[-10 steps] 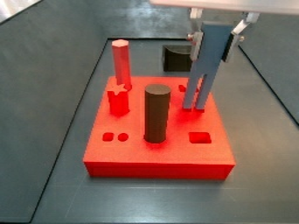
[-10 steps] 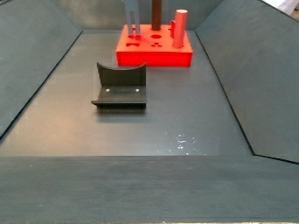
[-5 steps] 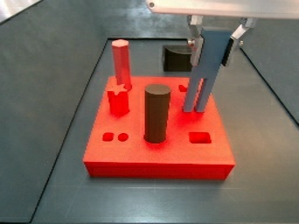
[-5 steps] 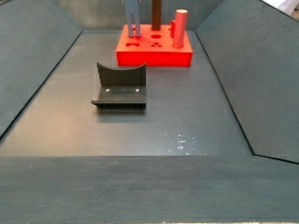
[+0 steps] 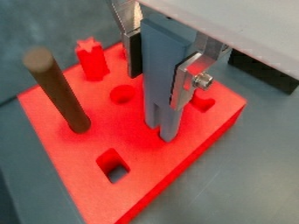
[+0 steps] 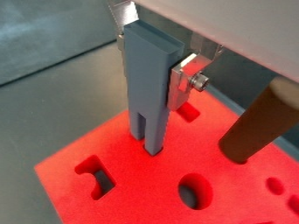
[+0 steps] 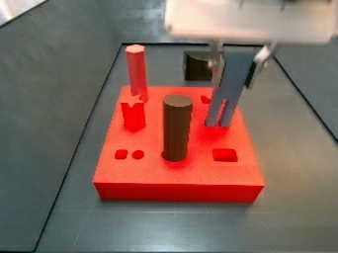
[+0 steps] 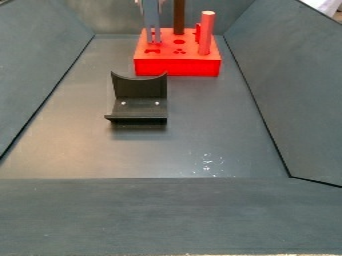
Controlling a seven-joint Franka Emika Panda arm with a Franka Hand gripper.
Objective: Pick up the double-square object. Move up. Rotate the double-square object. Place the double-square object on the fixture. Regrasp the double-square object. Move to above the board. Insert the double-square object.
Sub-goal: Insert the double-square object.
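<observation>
The end effector [image 5: 158, 66] is clamped on the upper part of the double-square object [image 6: 149, 96], which stands upright with its lower end at the board [image 7: 179, 178], above the counter. The bar appears rigid, light and smooth-sided; grip its flat faces high up

The double-square object [image 5: 160, 83] is held upright between the fingers [image 5: 187, 80] of the gripper [image 5: 158, 59], its lower end touching the board [image 5: 70, 171]. A dark cylinder [image 5: 59, 92] and a square hole [image 5: 112, 164] are seen beside the gripper.
</observation>
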